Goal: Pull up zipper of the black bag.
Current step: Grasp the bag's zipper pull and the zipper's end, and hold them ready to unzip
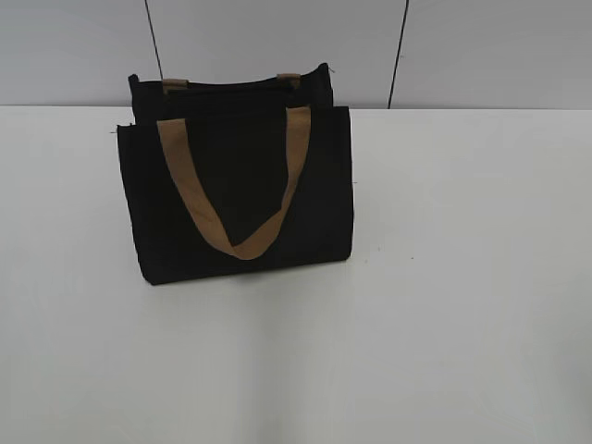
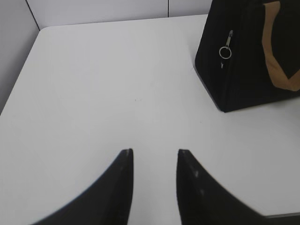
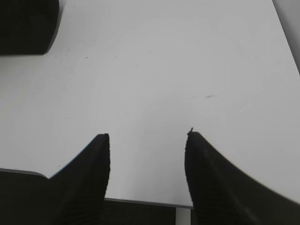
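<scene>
The left gripper (image 2: 154, 152) hangs above bare white table (image 2: 108, 89), its two dark fingers (image 2: 123, 173) spread with a clear gap between the tips and nothing held. From it, the black bag (image 2: 243, 70) sits off toward 2 o'clock, well apart from the fingertips. On the bag's near side panel the zipper (image 2: 228, 44) runs as a thin line, with a small silver pull and ring hanging from it; a tan strap handle (image 2: 276, 56) crosses the bag's face further right.

The right gripper (image 3: 147, 136) also hovers over empty table surface, fingers (image 3: 96, 168) parted wide and grasping nothing. A rounded corner of the black bag (image 3: 28, 26) shows at about 10 o'clock from it, well apart. A faint dark scuff mark (image 3: 204, 97) lies on the table just ahead, toward 1 o'clock.

In the exterior view the black bag (image 1: 242, 180) stands upright on the white table (image 1: 462, 277), left of centre, close to the grey back wall (image 1: 277, 37). One tan strap handle (image 1: 236, 190) droops down over the front panel in a V shape, and the ends of the second handle (image 1: 176, 85) peek above the top edge. Neither gripper is visible in this view, and the zipper cannot be made out here.
</scene>
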